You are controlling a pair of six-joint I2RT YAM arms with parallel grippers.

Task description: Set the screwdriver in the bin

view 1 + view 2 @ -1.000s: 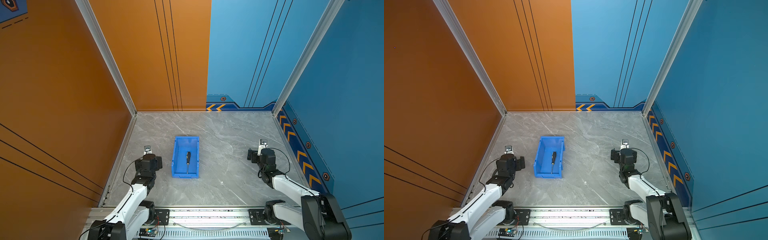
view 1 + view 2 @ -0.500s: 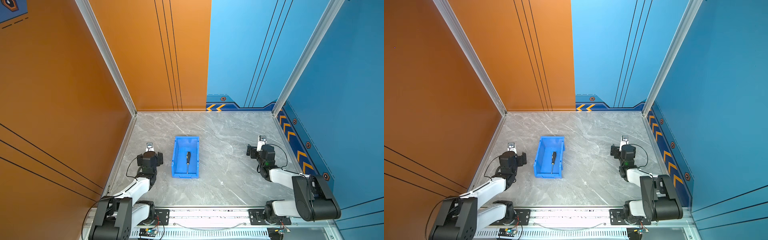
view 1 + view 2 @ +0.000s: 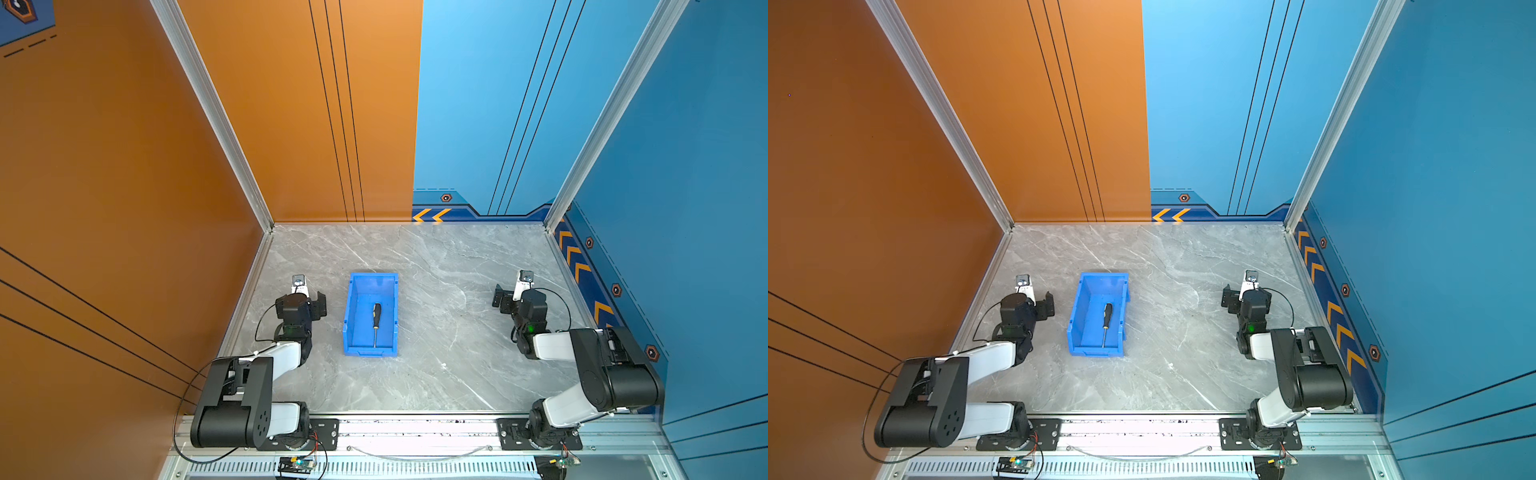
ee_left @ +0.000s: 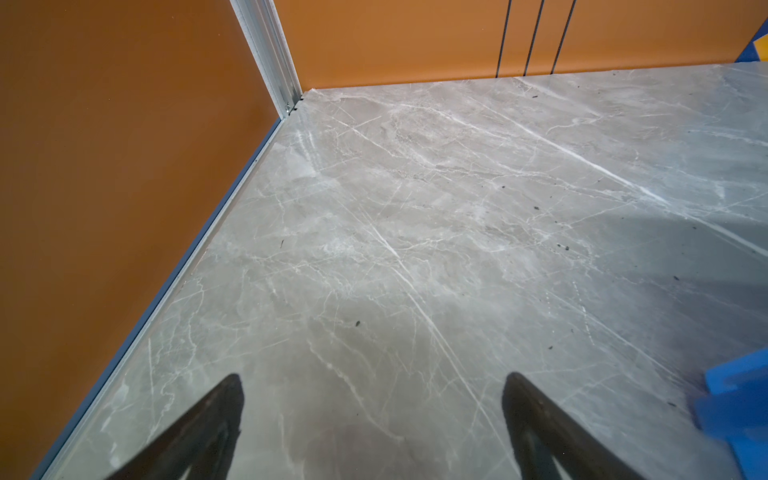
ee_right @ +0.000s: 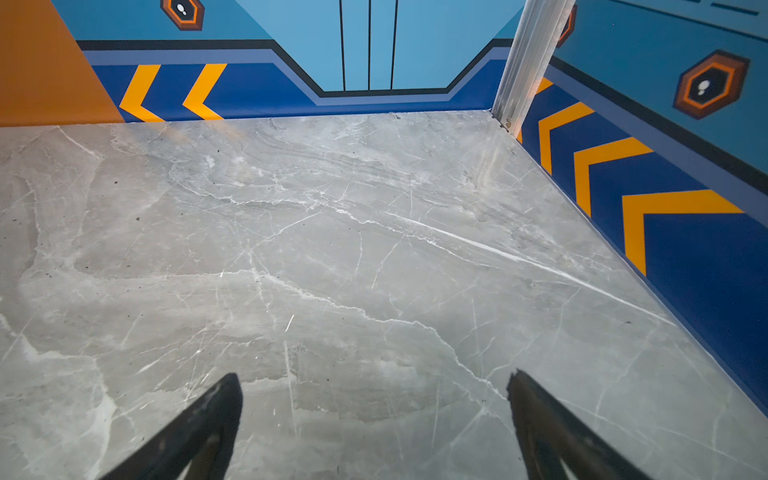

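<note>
The screwdriver (image 3: pixel 376 322) (image 3: pixel 1106 320), with a black handle and a thin silver shaft, lies flat on the floor of the blue bin (image 3: pixel 371 276) (image 3: pixel 1102 276). Its handle points to the far end. The bin stands left of the middle of the grey marble table. My left gripper (image 3: pixel 304 296) (image 3: pixel 1034 299) (image 4: pixel 374 376) hovers low just left of the bin, open and empty; a corner of the bin (image 4: pixel 735 399) shows in the left wrist view. My right gripper (image 3: pixel 515 293) (image 3: pixel 1244 295) (image 5: pixel 374 374) is far to the right near the blue wall, open, with only bare table between its fingers.
An orange wall (image 3: pixel 124 208) bounds the table on the left and a blue wall (image 3: pixel 685 208) with yellow chevrons on the right. Both arms' folded elbows rise above the aluminium rail (image 3: pixel 415 428) at the near edge.
Both arms have folded back, with their elbows now raised over the near rail. The grippers shifted only slightly and stayed open. The screwdriver and bin have not moved.
</note>
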